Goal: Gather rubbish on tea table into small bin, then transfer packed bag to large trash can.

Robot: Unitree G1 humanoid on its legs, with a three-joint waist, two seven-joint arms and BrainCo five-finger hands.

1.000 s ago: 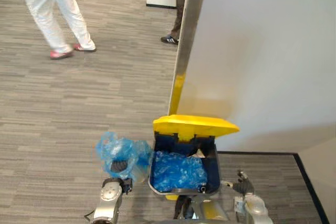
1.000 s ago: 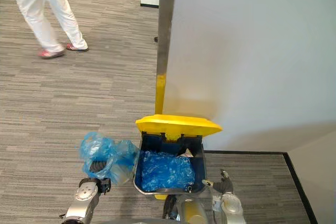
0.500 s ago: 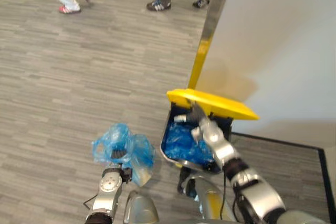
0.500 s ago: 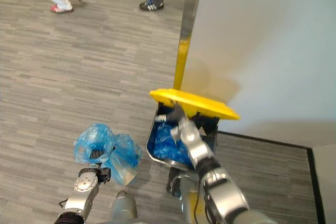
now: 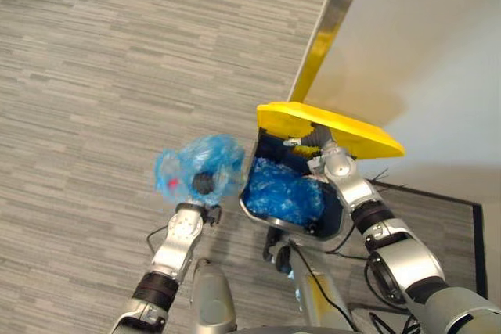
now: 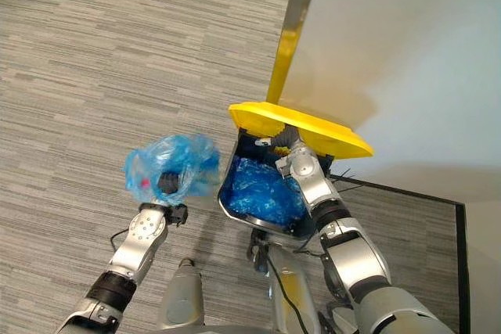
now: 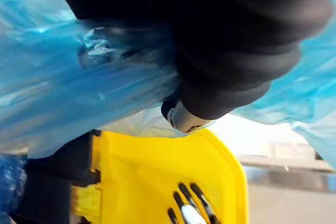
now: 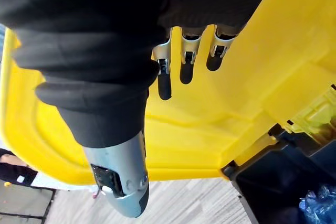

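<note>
The packed blue bag [image 5: 186, 166] is held up off the grey carpet [image 5: 102, 76], left of centre in the eye views, just beside the large trash can [image 5: 266, 150]. The bag is bunched round the left hand [image 5: 205, 184], and how that hand is closed cannot be told. At centre right, the yellow lid [image 5: 356, 137] is propped up by the right hand [image 5: 321, 149]. Its fingers [image 8: 181, 64] are seen straight and side by side against the lid's underside. A blue liner [image 5: 282, 193] is seen inside the can.
</note>
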